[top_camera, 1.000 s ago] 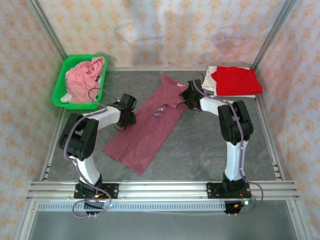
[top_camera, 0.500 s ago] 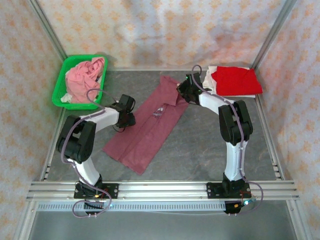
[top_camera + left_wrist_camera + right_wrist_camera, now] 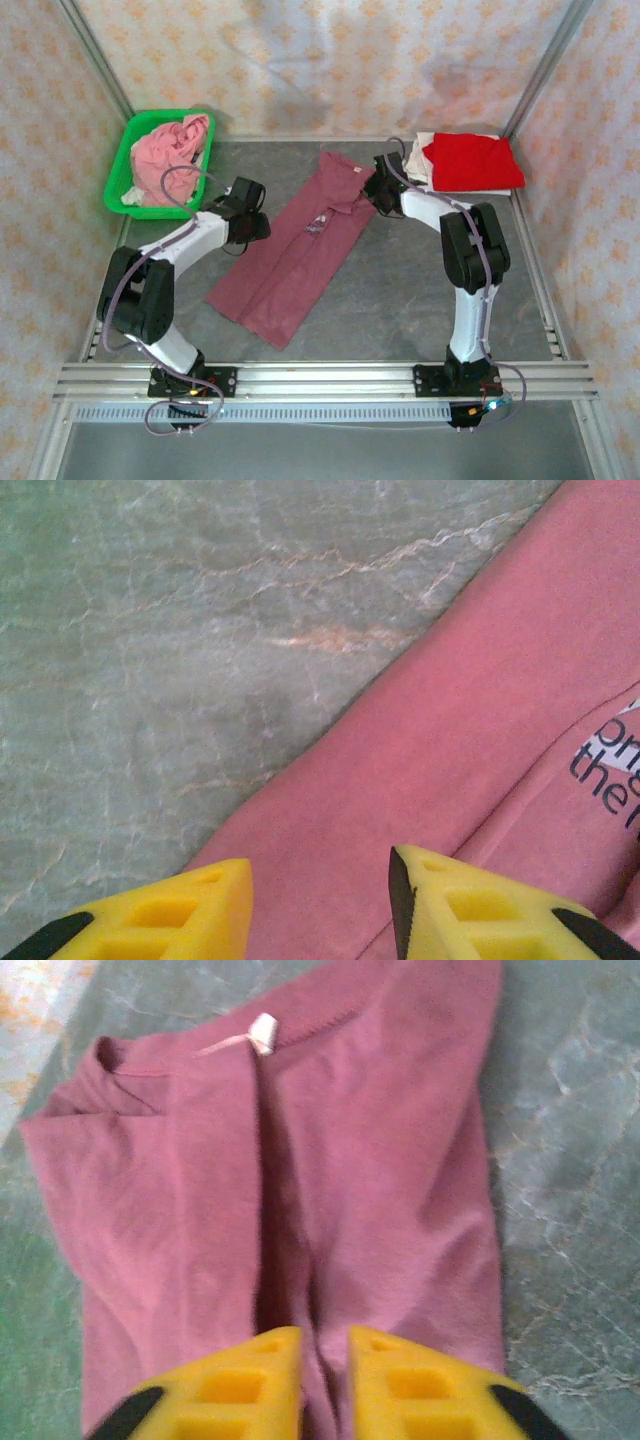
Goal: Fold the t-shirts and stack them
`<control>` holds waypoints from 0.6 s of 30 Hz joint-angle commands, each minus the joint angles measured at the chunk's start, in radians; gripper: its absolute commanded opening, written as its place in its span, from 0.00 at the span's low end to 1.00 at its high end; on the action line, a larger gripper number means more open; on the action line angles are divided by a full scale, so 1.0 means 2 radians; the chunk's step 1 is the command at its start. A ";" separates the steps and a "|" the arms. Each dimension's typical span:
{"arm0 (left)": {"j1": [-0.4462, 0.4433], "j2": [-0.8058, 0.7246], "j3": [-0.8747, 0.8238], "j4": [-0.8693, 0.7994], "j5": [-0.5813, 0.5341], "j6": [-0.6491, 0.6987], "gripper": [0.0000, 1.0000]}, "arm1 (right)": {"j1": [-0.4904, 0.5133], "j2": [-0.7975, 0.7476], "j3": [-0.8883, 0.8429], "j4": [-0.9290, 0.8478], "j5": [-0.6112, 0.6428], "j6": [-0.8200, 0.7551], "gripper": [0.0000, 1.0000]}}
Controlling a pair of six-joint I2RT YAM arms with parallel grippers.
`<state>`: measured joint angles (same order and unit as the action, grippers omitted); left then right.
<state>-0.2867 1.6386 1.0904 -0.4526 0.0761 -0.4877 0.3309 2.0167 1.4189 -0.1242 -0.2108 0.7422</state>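
A maroon t-shirt [image 3: 300,250], folded lengthwise, lies diagonally across the middle of the table, collar toward the far right. My left gripper [image 3: 255,225] hovers over its left edge near the print. In the left wrist view the left gripper [image 3: 320,905] is open, with the flat maroon t-shirt [image 3: 450,730] below and nothing between its fingers. My right gripper [image 3: 375,190] sits at the collar end. In the right wrist view the right gripper [image 3: 325,1380] is nearly closed, just above a raised crease of the maroon t-shirt [image 3: 400,1160]. A folded red t-shirt [image 3: 470,160] lies on a white t-shirt [image 3: 418,160] at the far right.
A green basket [image 3: 120,175] at the far left holds a crumpled pink t-shirt [image 3: 165,155]. Metal frame posts and patterned curtain walls close in the table on three sides. Bare grey table shows in front of the maroon shirt and at the right.
My left gripper has moved a little farther away along the shirt's left edge, and its elbow has swung left. My right gripper shifted toward the collar and back, staying at that end.
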 commanded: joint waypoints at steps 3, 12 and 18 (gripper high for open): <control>0.006 0.060 0.046 -0.011 0.001 0.027 0.40 | 0.008 0.019 0.099 -0.067 -0.014 -0.064 0.08; 0.015 0.103 0.039 -0.002 0.011 0.022 0.40 | 0.015 0.123 0.190 -0.149 0.013 -0.073 0.01; 0.024 0.091 0.007 -0.002 0.008 0.016 0.40 | 0.013 0.134 0.167 -0.171 0.053 -0.072 0.00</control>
<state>-0.2558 1.8500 1.1393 -0.4423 0.0975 -0.4622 0.3611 2.2955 1.7672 -0.3889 -0.1867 0.6147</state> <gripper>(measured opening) 0.402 0.045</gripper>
